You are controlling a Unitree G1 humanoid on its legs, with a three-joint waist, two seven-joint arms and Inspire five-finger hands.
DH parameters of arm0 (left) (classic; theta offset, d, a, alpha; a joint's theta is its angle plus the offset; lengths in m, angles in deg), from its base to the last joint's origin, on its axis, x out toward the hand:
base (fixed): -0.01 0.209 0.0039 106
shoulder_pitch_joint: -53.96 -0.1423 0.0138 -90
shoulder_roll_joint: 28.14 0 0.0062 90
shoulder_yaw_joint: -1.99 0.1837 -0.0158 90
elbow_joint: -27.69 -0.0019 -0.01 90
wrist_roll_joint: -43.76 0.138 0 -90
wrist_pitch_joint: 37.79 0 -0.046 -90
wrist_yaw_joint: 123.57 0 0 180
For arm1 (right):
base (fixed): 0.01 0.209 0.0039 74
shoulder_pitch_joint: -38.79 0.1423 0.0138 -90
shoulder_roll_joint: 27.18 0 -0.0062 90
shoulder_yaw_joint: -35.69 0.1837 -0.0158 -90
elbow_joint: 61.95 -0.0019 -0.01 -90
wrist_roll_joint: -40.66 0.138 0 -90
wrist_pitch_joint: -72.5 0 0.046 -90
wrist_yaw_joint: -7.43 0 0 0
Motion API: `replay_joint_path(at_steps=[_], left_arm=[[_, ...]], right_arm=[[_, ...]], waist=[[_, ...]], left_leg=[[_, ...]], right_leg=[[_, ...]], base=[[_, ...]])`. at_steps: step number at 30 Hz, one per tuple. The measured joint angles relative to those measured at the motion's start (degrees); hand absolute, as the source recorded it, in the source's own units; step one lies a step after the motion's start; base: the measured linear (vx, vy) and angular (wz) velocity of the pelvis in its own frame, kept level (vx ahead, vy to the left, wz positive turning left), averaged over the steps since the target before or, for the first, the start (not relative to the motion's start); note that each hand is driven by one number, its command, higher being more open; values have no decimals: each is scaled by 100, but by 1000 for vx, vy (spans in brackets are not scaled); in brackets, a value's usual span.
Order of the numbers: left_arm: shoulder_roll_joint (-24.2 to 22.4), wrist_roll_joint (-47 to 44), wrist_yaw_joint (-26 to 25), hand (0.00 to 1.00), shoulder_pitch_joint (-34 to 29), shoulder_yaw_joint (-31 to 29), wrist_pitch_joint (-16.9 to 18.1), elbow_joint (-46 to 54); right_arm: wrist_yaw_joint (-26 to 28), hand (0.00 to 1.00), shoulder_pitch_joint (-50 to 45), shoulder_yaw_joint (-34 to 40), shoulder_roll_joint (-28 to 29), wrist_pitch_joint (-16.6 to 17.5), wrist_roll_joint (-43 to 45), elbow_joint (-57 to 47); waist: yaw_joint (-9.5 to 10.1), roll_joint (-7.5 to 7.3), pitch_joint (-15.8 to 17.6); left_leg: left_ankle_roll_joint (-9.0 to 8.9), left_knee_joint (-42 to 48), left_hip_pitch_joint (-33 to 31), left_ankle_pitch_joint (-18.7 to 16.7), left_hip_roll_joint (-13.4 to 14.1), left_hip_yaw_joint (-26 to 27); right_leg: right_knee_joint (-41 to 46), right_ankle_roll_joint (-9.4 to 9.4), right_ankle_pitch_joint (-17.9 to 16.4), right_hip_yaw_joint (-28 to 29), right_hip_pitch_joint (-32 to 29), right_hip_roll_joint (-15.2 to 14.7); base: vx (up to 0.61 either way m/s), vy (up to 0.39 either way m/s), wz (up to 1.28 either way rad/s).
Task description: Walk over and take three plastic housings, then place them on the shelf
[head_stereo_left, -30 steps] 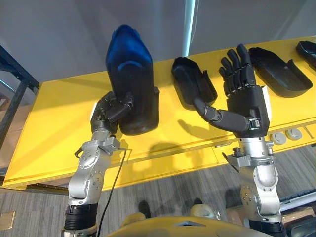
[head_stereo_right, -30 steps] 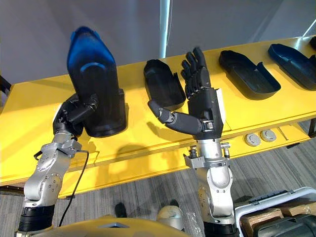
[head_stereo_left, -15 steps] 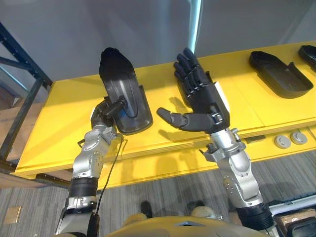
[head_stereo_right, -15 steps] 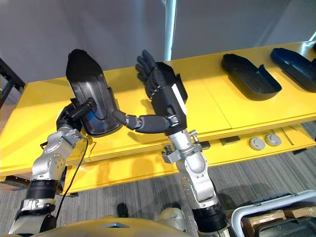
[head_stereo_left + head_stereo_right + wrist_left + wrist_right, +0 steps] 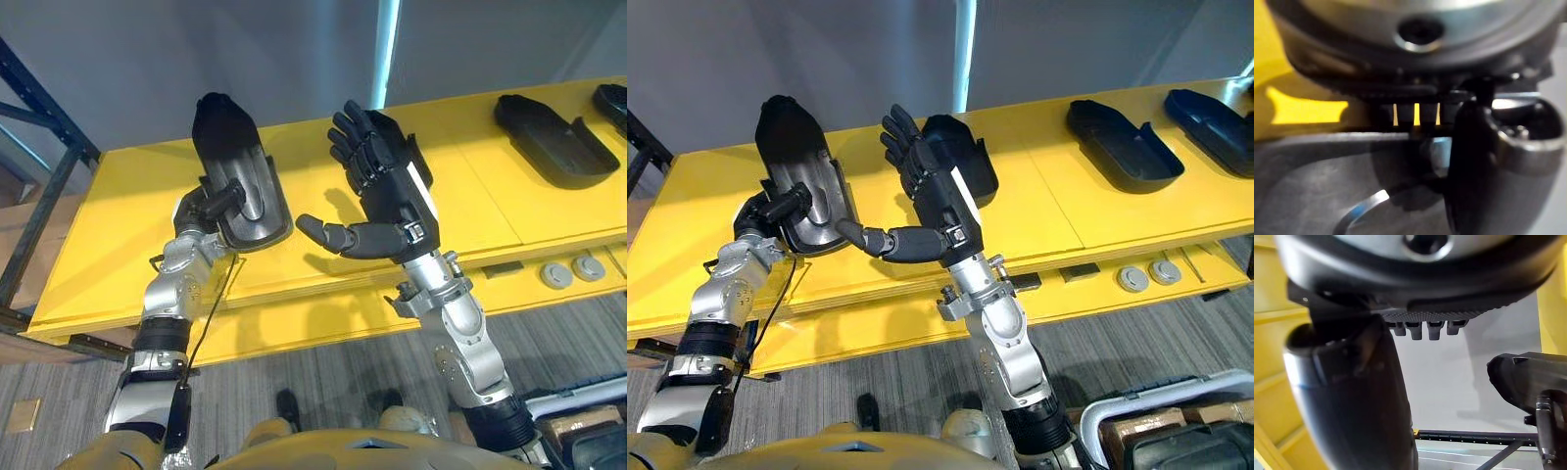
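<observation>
The left hand (image 5: 201, 211) is clamped on a black housing (image 5: 230, 162), thumb hooked over the inner face and fingers curled behind the lower rim. That's confirmed up close in the left wrist view, with the thumb lying across the hollow. The shell is held clear above the yellow worktop (image 5: 108, 235), standing nearly upright with its rounded nose up.

Just beside it, the right hand (image 5: 387, 191) is wide open and holding nothing, palm facing left, fingers straight and spread, thumb reaching toward the held shell.

Behind that open palm a second housing (image 5: 965, 157) lies hollow side up on the worktop. Two more, a third housing (image 5: 544, 137) and a fourth housing (image 5: 612, 98), sit well apart to the right.

By the look of it, one is in hand and two are yet to be collected. The neat play is probably to turn the open hand palm-down over the second housing, slip the thumb inside the wall and pinch the rim. Meanwhile the left grip should stay firm, since a hold low on a tall shell could let it tip. A dark metal frame (image 5: 39, 186) stands at the left end, possibly the shelf.
</observation>
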Motion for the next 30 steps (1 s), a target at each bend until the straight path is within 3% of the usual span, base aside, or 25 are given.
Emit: replay_joint_path(at_steps=[8,16,30], left_arm=[[278,719,31,100,146,252,2,-264],[396,696,16,100,353,268,-177,-360],[418,702,-32,100,508,346,-18,-550]], right_arm=[[53,100,-45,13,0,-2,15,-1],[73,100,-102,-16,1,-116,154,-1],[88,100,-127,-76,7,-117,155,-1]], waist=[[-116,37,32],[-129,118,156],[-147,94,187]], left_leg=[[-1,0,13,-7,6,108],[-1,1,30,-7,7,136],[-1,2,43,-7,8,150]], right_leg=[[5,15,28,116,-44,4],[17,14,28,135,-45,4],[10,12,29,137,-37,5]], base=[[-13,5,-6],[1,0,0],[0,0,0]])
